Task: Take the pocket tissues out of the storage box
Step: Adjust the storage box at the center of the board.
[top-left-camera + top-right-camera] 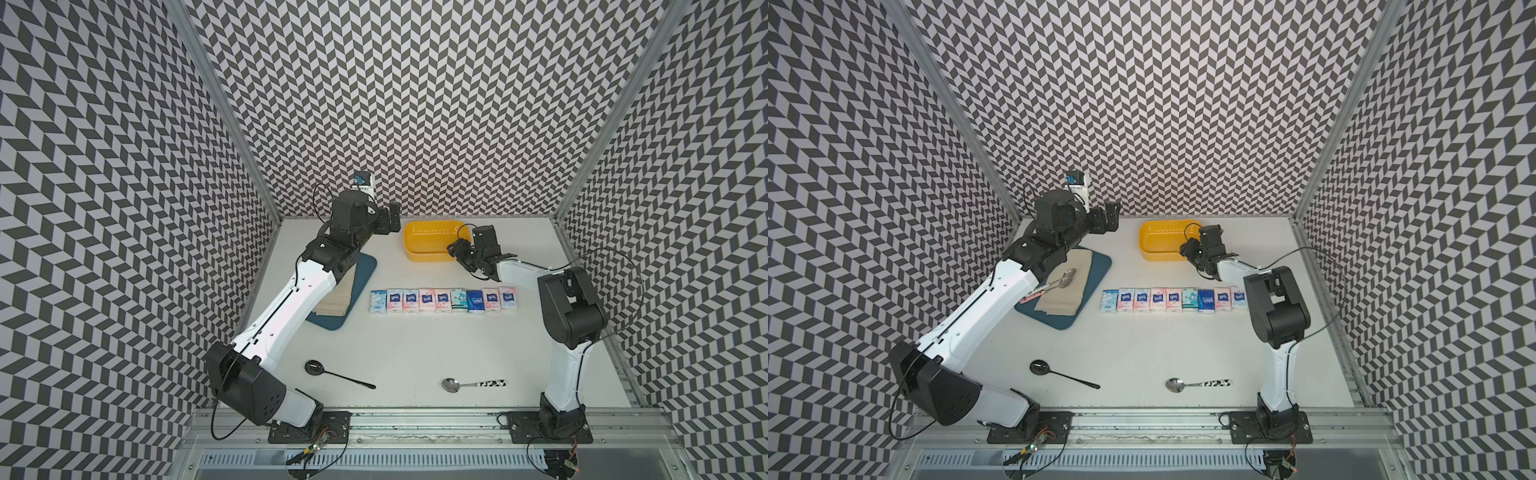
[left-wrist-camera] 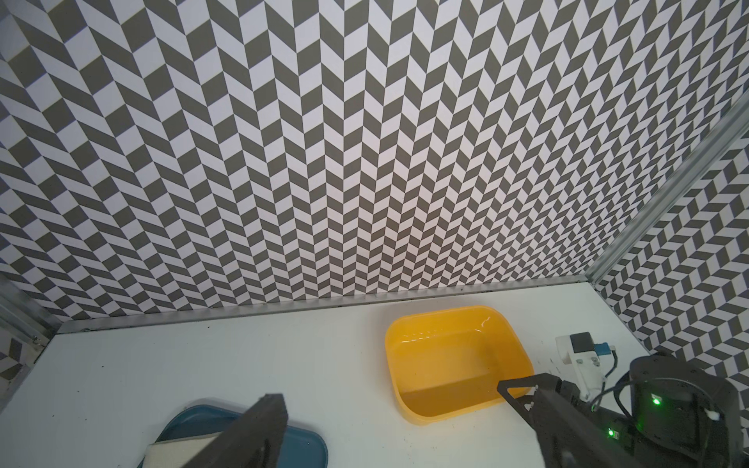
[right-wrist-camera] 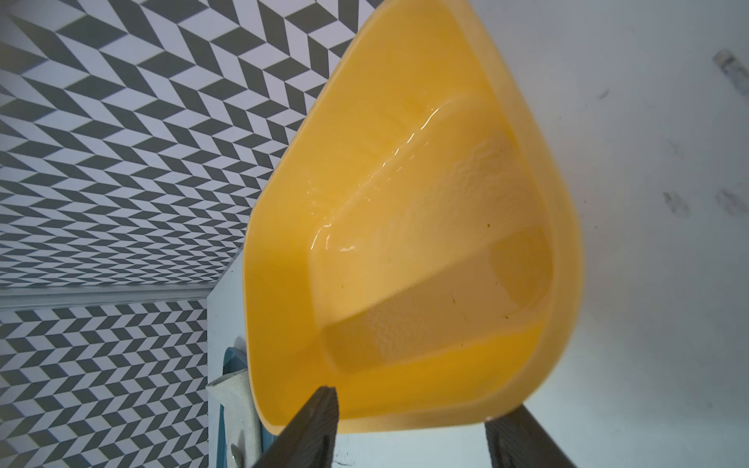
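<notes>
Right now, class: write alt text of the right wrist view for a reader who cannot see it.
An empty yellow storage box on a white table fills the view, with the right end effector open before it.

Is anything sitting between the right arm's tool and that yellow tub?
Nothing visible does. The right tool hangs open right at the storage box's end. The box is empty, though: all nine pocket tissues lie in a row on the table, outside it.
</notes>
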Action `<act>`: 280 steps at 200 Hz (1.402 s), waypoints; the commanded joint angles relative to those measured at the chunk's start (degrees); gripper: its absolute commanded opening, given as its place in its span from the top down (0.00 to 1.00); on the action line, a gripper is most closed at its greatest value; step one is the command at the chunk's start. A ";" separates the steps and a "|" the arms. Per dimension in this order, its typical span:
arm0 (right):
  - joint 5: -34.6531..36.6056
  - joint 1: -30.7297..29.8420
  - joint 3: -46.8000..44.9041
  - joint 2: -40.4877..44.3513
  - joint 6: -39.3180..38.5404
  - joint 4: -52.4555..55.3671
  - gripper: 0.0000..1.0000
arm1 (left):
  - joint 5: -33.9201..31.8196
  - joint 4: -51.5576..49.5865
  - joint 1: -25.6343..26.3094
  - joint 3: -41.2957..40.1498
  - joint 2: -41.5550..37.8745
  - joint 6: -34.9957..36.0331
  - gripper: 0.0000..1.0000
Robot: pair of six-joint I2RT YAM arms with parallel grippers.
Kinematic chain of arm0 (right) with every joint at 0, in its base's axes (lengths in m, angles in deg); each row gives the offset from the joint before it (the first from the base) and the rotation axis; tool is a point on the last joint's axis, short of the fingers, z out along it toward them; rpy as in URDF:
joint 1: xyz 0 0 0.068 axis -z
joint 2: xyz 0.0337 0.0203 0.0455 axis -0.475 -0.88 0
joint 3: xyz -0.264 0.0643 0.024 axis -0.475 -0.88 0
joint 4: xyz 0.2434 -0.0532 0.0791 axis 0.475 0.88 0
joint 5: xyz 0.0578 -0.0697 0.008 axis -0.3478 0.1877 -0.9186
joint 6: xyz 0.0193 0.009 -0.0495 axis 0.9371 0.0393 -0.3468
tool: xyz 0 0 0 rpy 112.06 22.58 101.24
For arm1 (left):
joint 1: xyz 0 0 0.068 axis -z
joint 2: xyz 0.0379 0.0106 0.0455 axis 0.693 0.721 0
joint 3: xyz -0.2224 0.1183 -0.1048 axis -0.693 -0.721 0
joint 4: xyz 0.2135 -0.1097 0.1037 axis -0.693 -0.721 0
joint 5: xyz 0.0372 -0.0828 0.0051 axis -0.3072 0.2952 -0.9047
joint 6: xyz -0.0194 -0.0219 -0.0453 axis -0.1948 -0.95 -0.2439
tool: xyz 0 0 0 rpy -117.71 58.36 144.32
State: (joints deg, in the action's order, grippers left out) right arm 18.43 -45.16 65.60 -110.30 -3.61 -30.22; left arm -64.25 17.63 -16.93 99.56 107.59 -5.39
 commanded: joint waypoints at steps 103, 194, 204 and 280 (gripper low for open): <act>0.17 1.14 9.87 -8.14 -3.87 5.18 0.59 | 0.54 0.33 -1.80 1.22 -1.06 0.84 0.01; -1.42 6.52 7.11 -3.45 -10.68 6.21 0.73 | 1.60 1.12 -1.90 1.39 0.30 0.31 0.01; -1.07 7.18 7.28 -2.92 -11.71 6.83 0.73 | 1.69 1.21 -1.91 1.52 0.35 0.16 0.01; -1.58 10.36 9.62 -2.17 -14.14 8.39 0.68 | 2.30 0.77 -1.85 2.71 1.14 -0.40 0.01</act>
State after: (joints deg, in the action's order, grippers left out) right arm 17.12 -35.23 73.62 -113.58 -16.02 -21.98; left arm -62.82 17.65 -18.52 100.12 108.35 -5.61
